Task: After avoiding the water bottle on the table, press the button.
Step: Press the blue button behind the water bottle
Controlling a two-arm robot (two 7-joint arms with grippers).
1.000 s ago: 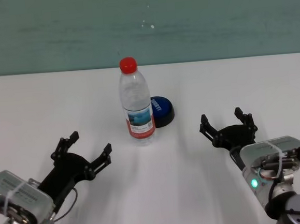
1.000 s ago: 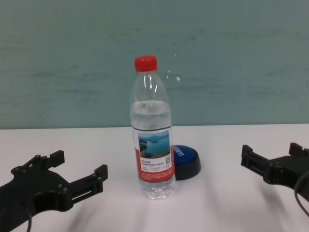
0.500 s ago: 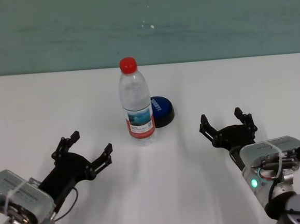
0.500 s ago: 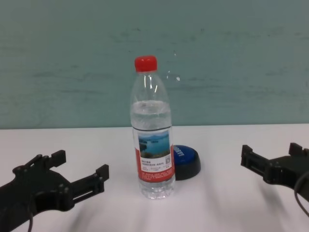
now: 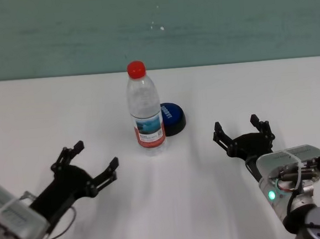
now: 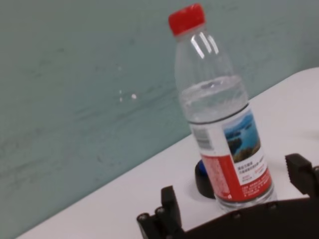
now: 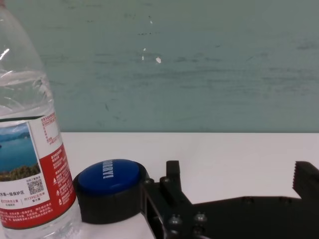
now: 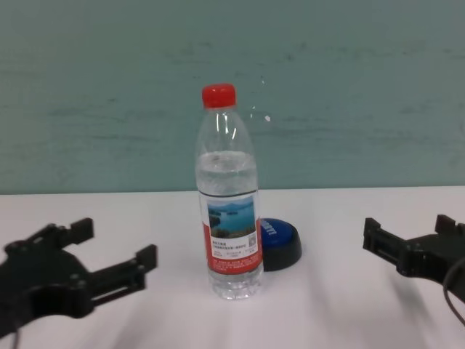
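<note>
Left gripper [image 5: 86, 164] low, jaws spread, right gripper [image 5: 242, 133] low, jaws spread

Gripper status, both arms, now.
Left gripper: open, holding nothing, over the table left of the water bottle.
Right gripper: open, holding nothing, right of the button.

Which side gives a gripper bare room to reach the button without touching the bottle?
The button sits just behind and to the right of the water bottle, so its left and front-left are crowded. Bare table lies between the button and the open right gripper. The left gripper, also open, has the bottle in its way.
</note>
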